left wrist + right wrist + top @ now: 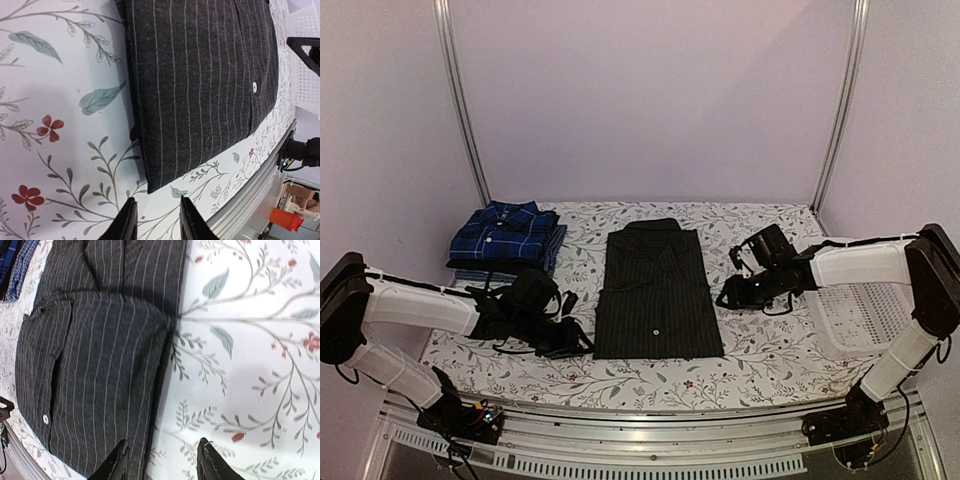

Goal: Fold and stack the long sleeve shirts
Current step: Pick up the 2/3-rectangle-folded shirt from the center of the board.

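Pinstriped shirt (658, 290): black with fine pale stripes, folded into a neat rectangle. It lies flat at the middle of the tabletop (770, 362), collar toward the far side. One small pale button (254, 87) shows near its near edge.

Plaid shirt (508, 233): blue and navy, folded, at the far left of the tabletop. It sits on top of a low pile of folded cloth, well apart from the pinstriped shirt.

Left fingers (126, 222): parted by a narrow gap, and only the floral tabletop cover shows between them. They grasp nothing. They sit low, just beside the near left corner of the pinstriped shirt, and whether they touch it cannot be told.

Right fingers (116, 465): spread wider and also released, with nothing gripped. They stand over the right edge of the pinstriped shirt. One finger lies over the cloth margin and the other over bare tabletop. Contact with the cloth cannot be confirmed.

Basket (868, 315): white plastic mesh, at the right side of the tabletop beneath the right arm.
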`<state>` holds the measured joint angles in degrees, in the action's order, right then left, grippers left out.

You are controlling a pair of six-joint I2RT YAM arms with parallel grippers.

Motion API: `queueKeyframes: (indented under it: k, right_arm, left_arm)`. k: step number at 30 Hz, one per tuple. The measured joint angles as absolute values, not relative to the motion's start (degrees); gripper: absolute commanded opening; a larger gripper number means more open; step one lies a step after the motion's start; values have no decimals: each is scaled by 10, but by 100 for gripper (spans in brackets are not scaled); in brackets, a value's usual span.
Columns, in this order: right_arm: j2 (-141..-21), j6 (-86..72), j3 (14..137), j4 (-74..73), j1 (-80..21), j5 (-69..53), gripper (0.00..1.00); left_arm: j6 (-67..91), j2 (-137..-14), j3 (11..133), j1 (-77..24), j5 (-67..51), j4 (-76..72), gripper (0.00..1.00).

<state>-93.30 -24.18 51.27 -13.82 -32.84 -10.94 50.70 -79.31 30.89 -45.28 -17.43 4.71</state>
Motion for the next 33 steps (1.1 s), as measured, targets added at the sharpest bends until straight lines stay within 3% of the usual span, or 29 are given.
queueKeyframes:
  k: [10, 33]
  right_arm:
    - [-813, -323, 368, -139, -388, -126, 35]
    - [-831, -435, 333, -96, -457, -128, 28]
  left_arm:
    - [530, -801, 297, -462, -173, 34, 28]
    - [539, -823, 288, -466, -175, 22, 28]
